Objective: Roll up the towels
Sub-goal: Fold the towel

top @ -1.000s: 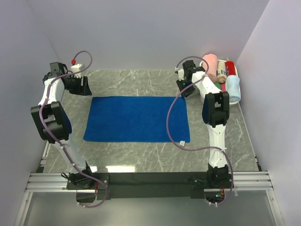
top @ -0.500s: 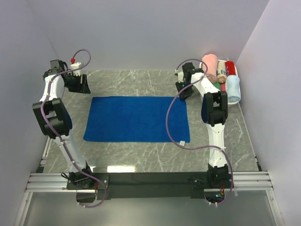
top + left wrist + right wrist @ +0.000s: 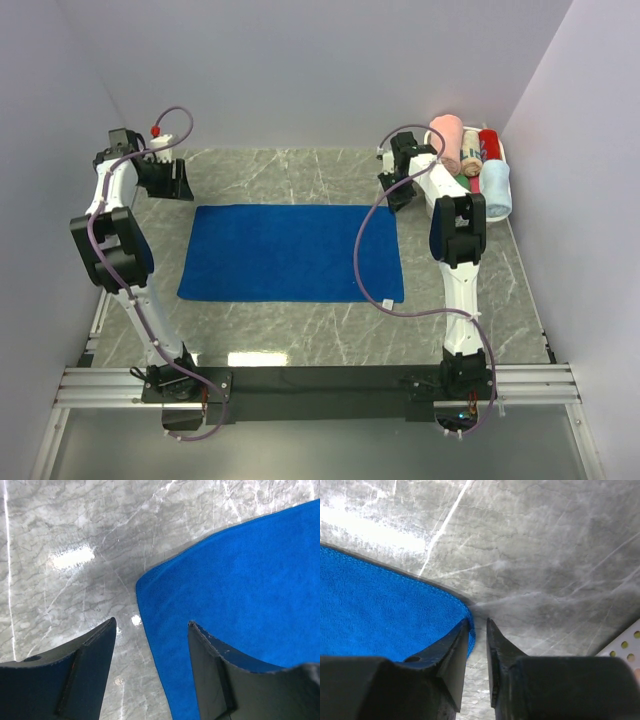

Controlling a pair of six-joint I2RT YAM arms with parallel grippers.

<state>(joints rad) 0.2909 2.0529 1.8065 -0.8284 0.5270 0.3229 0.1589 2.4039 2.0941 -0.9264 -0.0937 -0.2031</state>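
The deep royal blue towel (image 3: 290, 252) lies flat and spread out in the middle of the marble table. My left gripper (image 3: 172, 182) hovers at its far left corner, open, and the towel's corner (image 3: 240, 580) runs between and under the wide-apart fingers (image 3: 151, 622). My right gripper (image 3: 395, 190) is at the far right corner. Its jaws (image 3: 477, 621) stand a narrow gap apart, the left finger resting over the towel's corner edge (image 3: 380, 610), nothing clamped. The pale sky blue towel (image 3: 496, 188) sits rolled in the tray at the back right.
A white tray (image 3: 507, 152) at the back right holds rolled pink (image 3: 448, 142), red (image 3: 489, 142) and green towels; its perforated corner (image 3: 630, 640) shows in the right wrist view. Walls enclose the table on three sides. Cables loop from both arms.
The right gripper's jaws have narrowed and it has shifted slightly toward the towel's far right corner. The left arm has lowered a little, its gripper still open.
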